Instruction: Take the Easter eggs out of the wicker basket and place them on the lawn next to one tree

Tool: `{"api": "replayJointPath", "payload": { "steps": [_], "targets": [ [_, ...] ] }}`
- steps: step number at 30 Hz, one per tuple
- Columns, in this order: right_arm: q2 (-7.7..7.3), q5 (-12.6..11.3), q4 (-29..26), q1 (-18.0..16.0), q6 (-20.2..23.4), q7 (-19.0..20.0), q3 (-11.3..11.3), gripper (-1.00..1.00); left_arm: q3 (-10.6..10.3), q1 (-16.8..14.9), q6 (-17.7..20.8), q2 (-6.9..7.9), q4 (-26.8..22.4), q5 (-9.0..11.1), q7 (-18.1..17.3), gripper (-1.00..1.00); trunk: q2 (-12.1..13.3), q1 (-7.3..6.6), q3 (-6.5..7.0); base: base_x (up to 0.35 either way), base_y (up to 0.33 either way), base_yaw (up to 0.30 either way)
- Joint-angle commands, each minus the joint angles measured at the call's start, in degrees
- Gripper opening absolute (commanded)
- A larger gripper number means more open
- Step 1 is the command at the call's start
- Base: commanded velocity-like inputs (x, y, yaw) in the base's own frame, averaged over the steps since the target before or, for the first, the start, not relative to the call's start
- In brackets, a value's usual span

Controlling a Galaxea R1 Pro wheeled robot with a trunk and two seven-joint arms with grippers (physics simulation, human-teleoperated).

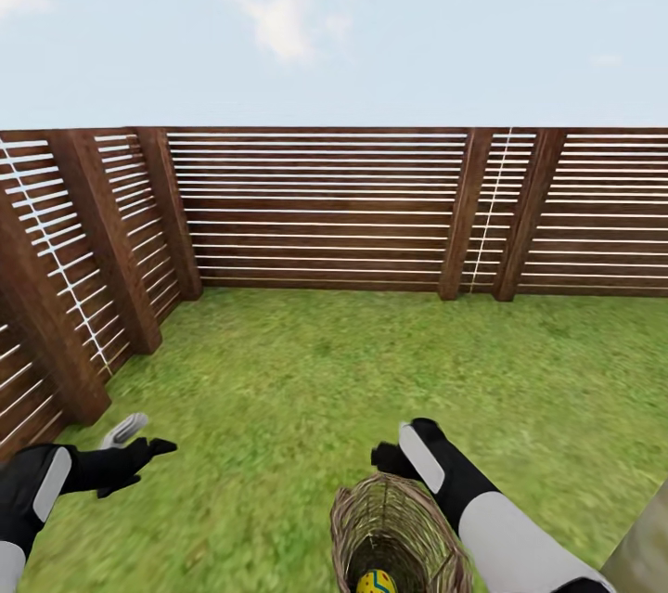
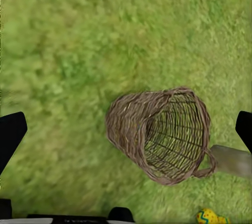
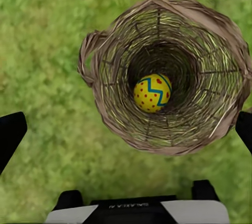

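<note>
Looking straight down past the right tool [image 3: 126,129], the wicker basket [image 3: 210,50] sits directly underneath it on the lawn [image 3: 42,34], mouth pointing up at the camera, so the way in is just down along the basket's long axis. One Easter egg [image 3: 152,92] rests at the bottom, roughly centred, nothing touching it. The right tool's fingers are spread wide, one tip at each side of that view, so it's released and holding nothing.

From the head view, the right tool [image 1: 401,456] hovers just beyond the basket's far rim [image 1: 371,500], and the same egg [image 1: 377,583] peeks out at the very bottom. The left tool [image 1: 139,440] hangs well off to the side over bare grass, also spread open and empty. So the right arm is clearly the nearer one, I'd say it's the obvious pick for reaching in.

Counts: one basket, one egg inside it. The left wrist view shows the basket [image 2: 157,134] from the side, plus two more eggs [image 2: 209,217] lying on the grass outside it, near a pale grey-beige trunk [image 2: 233,161] that's probably the tree. That makes three eggs. A brown slat fence [image 1: 315,203] closes off the garden behind.
</note>
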Motion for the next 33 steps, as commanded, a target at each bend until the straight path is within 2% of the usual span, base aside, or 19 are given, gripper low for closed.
{"api": "replayJointPath", "payload": {
  "steps": [1, 4, 11, 33],
  "targets": [
    [0.3, -0.6, -0.1, 0.0, 0.1, -0.6, 0.3, 1.0, 0.1, -0.1, 0.4, -0.03, 0.0, 0.0, 0.2, 1.0, -0.5, 0.24, -0.27, 0.0, 0.0, 0.0],
    [0.87, -0.6, -0.4, -0.2, -0.6, -0.5, 0.4, 1.0, 0.1, -0.1, 0.3, 0.16, -0.1, -0.3, 0.8, 1.0, -1.7, 0.89, -0.81, 0.0, 0.0, 0.0],
    [1.12, -0.7, -0.6, -0.3, -2.6, 0.1, 0.6, 1.0, 0.1, -0.1, 0.3, 0.38, -0.2, -0.4, 0.5, 1.0, -4.5, 2.43, -2.06, 0.0, 0.0, 0.0],
    [1.01, -1.4, -0.6, -0.4, -2.1, 0.5, 0.3, 1.0, 0.1, -0.1, 0.3, 0.39, -0.2, -0.4, 0.4, 1.0, -13.3, 7.26, -6.01, 0.0, 0.0, 0.0]
  ]
}}
